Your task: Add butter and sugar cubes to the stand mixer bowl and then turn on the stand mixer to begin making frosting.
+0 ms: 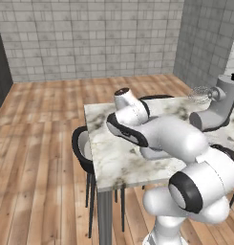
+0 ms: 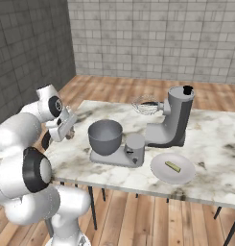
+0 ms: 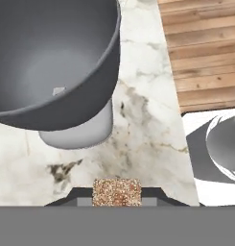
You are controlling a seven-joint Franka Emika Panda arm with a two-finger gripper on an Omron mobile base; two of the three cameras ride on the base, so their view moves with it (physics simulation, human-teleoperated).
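My gripper point(image 3: 116, 193) is shut on a speckled tan-brown sugar cube point(image 3: 116, 191), wedged between the two dark finger tips. Just ahead of it is the stand mixer bowl point(image 3: 52, 57), deep and dark grey, sitting on the mixer's pale base point(image 3: 83, 132). From the right base view, the gripper point(image 2: 68, 132) hangs low over the table's left end, a short way left of the bowl point(image 2: 105, 134). The stand mixer point(image 2: 174, 120) has its head tilted up, with the wire whisk point(image 2: 146, 106) above and behind the bowl. The butter point(image 2: 173, 166) lies on a round white plate point(image 2: 183, 177).
The marble table point(image 2: 219, 144) has an edge off to the right in the hand view, with wooden floor point(image 3: 200, 48) beyond it. Dark chairs point(image 1: 80, 148) stand at the table's side. My own arm hides much of the tabletop point(image 1: 109, 158) in the left base view.
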